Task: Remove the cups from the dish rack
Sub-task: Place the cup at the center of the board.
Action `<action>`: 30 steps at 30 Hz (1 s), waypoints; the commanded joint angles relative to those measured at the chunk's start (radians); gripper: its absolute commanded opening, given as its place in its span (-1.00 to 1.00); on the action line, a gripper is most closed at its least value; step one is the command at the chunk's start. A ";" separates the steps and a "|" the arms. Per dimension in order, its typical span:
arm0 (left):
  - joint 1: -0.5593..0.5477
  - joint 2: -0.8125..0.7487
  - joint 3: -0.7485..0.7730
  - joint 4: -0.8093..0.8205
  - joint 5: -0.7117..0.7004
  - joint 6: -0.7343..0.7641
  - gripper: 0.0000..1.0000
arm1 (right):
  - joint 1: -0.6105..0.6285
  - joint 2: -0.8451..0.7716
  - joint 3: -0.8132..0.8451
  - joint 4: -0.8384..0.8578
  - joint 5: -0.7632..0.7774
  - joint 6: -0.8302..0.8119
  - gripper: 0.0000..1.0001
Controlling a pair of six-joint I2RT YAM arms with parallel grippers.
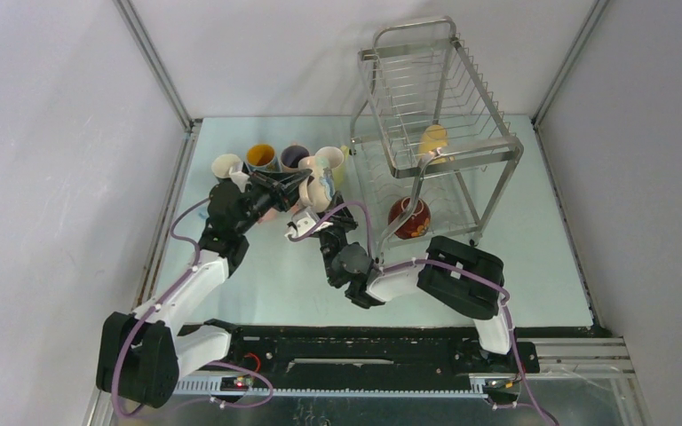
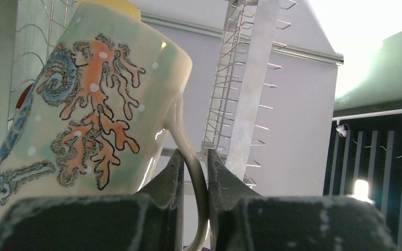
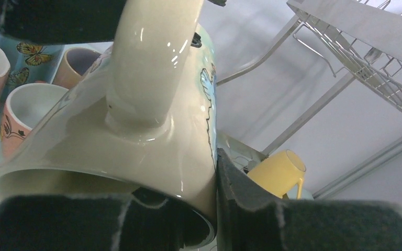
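— What is the left tool (image 2: 193,157) doing?
— It is pinching the handle (image 2: 180,117) of a cream mug (image 2: 99,104) painted with orange coral, its jaws standing narrow.
— And the right tool (image 3: 188,183)?
— It is gripping the same mug's wall at the rim, with one finger (image 3: 235,183) pressing on the outside.
— Where is the rack (image 1: 435,98) standing?
— It is standing on the table (image 1: 533,266), to the right of the right tool and beyond it. A yellow mug (image 1: 433,139) is lying on its lower tier. A dark red mug (image 1: 408,216) is sitting low, just right of that tool.
— Any others?
— Several mugs (image 1: 262,158) are clustering just beyond the left tool.
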 commanded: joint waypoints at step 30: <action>-0.008 -0.061 0.102 -0.068 -0.016 0.319 0.41 | 0.044 -0.276 0.051 -0.350 0.087 0.345 -1.00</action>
